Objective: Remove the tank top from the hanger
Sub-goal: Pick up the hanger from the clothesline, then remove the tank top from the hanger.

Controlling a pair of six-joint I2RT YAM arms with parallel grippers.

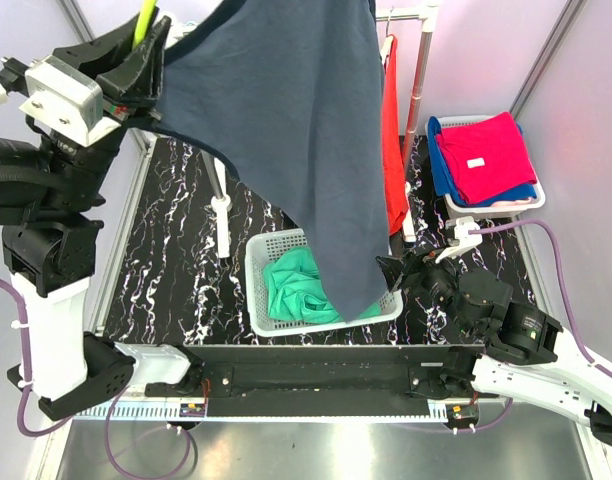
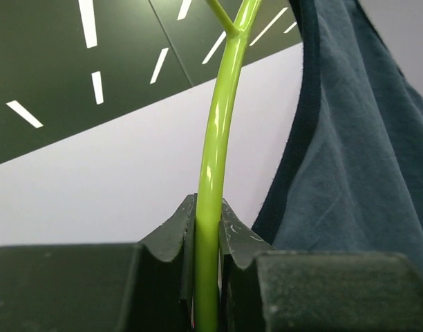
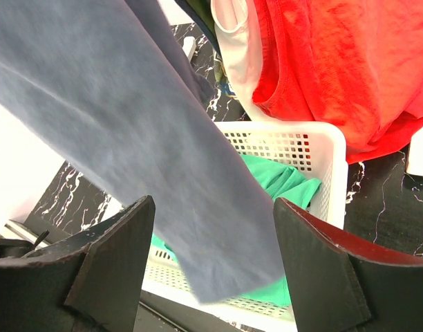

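A dark blue tank top (image 1: 286, 120) hangs from a lime-green hanger (image 1: 144, 22) held high at the upper left. My left gripper (image 1: 144, 70) is shut on the hanger's thin green rod (image 2: 210, 207), with the tank top's fabric (image 2: 350, 152) draped to its right. The garment's lower corner (image 1: 351, 285) dangles over a white basket (image 1: 258, 290). My right gripper (image 1: 391, 270) stands open beside that hanging corner. In the right wrist view the blue cloth (image 3: 170, 173) hangs between and beyond its open fingers (image 3: 108, 270), apart from them.
The white basket (image 3: 329, 152) holds a green garment (image 1: 296, 290). A red garment (image 1: 393, 150) hangs on a white rack (image 1: 421, 70) behind. Another white basket (image 1: 531, 200) at the back right holds red and blue clothes (image 1: 483, 155). A white post (image 1: 221, 205) stands left of centre.
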